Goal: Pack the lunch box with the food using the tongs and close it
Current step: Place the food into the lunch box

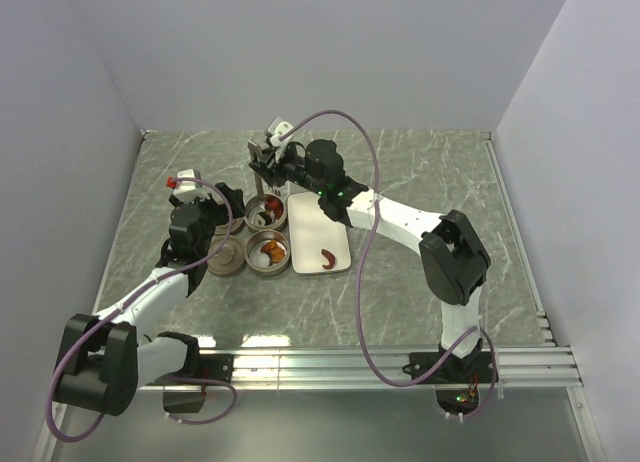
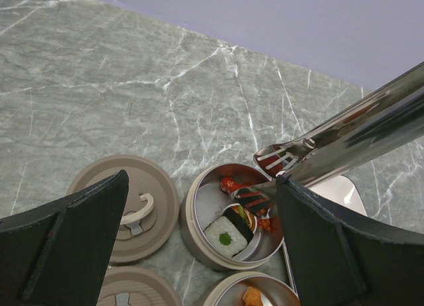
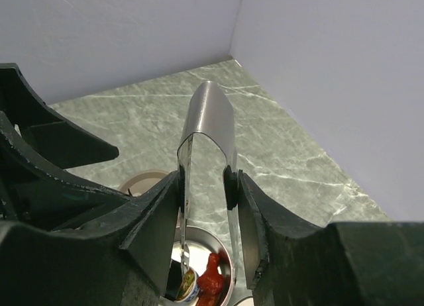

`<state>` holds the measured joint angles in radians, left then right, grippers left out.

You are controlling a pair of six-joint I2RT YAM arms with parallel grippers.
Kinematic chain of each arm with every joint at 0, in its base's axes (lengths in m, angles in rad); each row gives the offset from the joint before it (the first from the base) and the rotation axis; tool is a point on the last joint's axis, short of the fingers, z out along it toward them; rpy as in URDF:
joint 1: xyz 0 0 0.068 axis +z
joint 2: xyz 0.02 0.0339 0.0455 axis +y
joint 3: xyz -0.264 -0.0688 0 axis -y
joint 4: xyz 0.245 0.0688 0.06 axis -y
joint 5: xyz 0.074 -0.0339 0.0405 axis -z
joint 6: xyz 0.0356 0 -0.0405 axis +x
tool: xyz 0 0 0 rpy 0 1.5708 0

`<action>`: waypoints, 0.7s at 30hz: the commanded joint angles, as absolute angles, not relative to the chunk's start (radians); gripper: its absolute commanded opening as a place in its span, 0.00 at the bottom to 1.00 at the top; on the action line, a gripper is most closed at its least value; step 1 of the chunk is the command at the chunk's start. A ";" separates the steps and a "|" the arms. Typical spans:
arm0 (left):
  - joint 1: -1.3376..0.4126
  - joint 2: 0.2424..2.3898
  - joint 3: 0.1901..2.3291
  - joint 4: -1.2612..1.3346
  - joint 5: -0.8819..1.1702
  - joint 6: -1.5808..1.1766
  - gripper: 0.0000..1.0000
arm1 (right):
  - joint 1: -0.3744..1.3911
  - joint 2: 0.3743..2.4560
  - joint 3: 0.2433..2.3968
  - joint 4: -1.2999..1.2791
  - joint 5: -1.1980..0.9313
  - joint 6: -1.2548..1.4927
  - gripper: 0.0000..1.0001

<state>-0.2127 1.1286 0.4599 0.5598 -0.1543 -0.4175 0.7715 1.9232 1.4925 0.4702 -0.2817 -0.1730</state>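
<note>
The right gripper [image 3: 207, 187] holds the tongs [image 3: 211, 117]: its two fingers press on the two thin arms from outside, just below the joined bend, which stands up above the fingertips. Far below those fingers the two tips hang apart over the open far tin [image 2: 193, 220]. One tip is just above the food [image 2: 225, 236] in it, and I cannot tell whether it touches. The tongs look like stiff, smooth, springy metal, so I judge that they can slide or turn between the pads. A grip so near to the bend gives long reach but a weak squeeze at the tips, so a grip a little lower on the arms may close them better. The food is small and light, and some pieces are probably soft and slippery, so a gentle squeeze across the middle of a piece seems right. One red piece [image 1: 327, 255] lies on the white tray [image 1: 335, 227], on the near side of the right fingers. The left gripper [image 2: 202, 183] is spread wide and holds nothing. The far tin lies below and between its fingers, a lid [image 2: 106, 200] lies partly under one finger, and the near tin [image 1: 251, 252] is closer to its wrist. The lid is flat, and its small middle handle looks like the good place to take it.
</note>
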 commanded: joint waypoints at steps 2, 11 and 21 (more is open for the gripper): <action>-0.209 1.127 0.477 0.600 -0.141 -0.434 0.99 | 0.765 1.876 1.493 0.560 -0.276 -0.175 0.46; -0.209 1.127 0.477 0.600 -0.141 -0.436 1.00 | 0.765 1.697 1.267 0.696 -0.209 -0.163 0.45; -0.207 1.126 0.477 0.600 -0.140 -0.436 0.99 | 0.767 1.499 1.045 0.726 -0.066 -0.120 0.45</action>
